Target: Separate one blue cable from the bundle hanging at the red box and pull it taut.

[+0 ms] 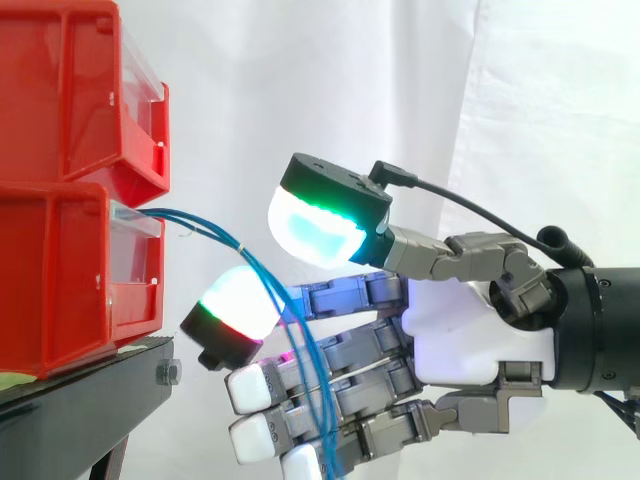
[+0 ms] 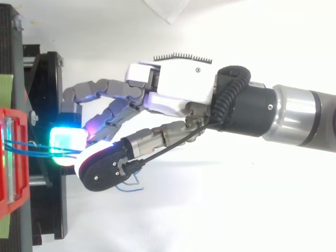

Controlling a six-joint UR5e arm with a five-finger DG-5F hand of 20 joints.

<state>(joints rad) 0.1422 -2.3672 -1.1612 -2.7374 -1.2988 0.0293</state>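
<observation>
Several thin blue cables (image 1: 205, 228) leave the front of the lower red bin (image 1: 60, 280) and droop down to the right across my hand (image 1: 460, 340). The hand reaches in from the right, level with that bin. Its thumb pad (image 1: 315, 228) glows green and cyan above the cables. A finger pad (image 1: 238, 300) glowing green and red sits below them, with a visible gap between the two. The cables run down over the lower, white-tipped fingers (image 1: 250, 390). From above, the hand (image 2: 178, 89) has its tips close to the bin (image 2: 10, 168), with the cables (image 2: 31, 149) leading to them.
A second red bin (image 1: 70, 90) is stacked on the lower one. Both rest on a black stand (image 1: 90, 395) at the left. A white curtain (image 1: 400, 80) hangs behind. A loose cable end (image 2: 131, 185) dangles under the thumb in the top view.
</observation>
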